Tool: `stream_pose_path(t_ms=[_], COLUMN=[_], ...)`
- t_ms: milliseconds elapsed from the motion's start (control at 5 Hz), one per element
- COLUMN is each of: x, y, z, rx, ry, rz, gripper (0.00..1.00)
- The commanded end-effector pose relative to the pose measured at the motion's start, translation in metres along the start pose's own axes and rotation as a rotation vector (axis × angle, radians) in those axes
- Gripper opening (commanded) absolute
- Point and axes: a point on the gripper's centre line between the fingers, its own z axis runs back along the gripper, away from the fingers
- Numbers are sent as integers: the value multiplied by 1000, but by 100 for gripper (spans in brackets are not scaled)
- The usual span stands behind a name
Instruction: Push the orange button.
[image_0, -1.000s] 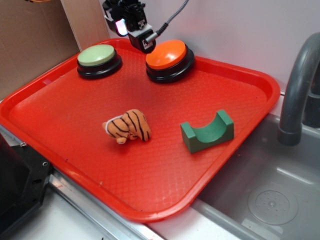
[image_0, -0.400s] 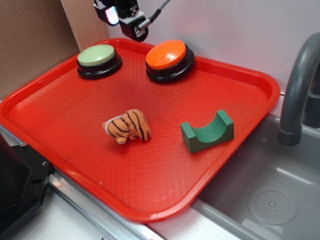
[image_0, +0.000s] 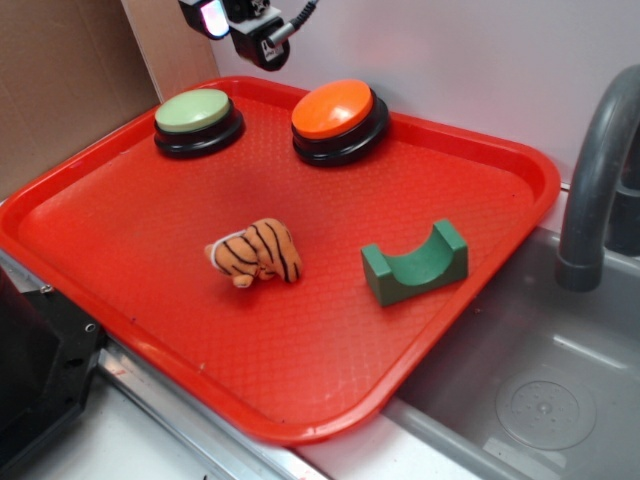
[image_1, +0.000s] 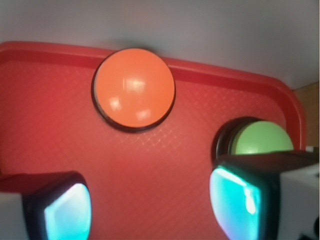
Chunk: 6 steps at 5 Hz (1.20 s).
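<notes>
Exterior view shows a red tray (image_0: 480, 200) beside a grey sink (image_0: 520, 390), holding the orange button (image_0: 334, 110) at its back edge, a pale green button (image_0: 193, 110) to its left, a green block (image_0: 415, 265) and a plush tiger (image_0: 255, 252). Above the back rim, the fingers (image_1: 67, 210) are spread, empty, clear of both buttons

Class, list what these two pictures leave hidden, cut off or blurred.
- Gripper: exterior view, top edge cuts it off; jaws unclear.
- Green button: wrist view, a fingertip covers its near side.
- Fingertips: wrist view, blurred, cut by the bottom edge.
- Faucet: exterior view, right edge crops it.
</notes>
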Motion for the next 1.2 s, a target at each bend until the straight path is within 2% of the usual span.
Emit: stream_pose_path(t_ms=[0,200,400,1000], x=[3,-3,-3,-3], y=[1,3,6,6], z=[43,49,46,46], rx=[32,18,73,73], ry=[-69,-40,25,25], rz=[24,58,55,55], gripper=[100,100,100,100])
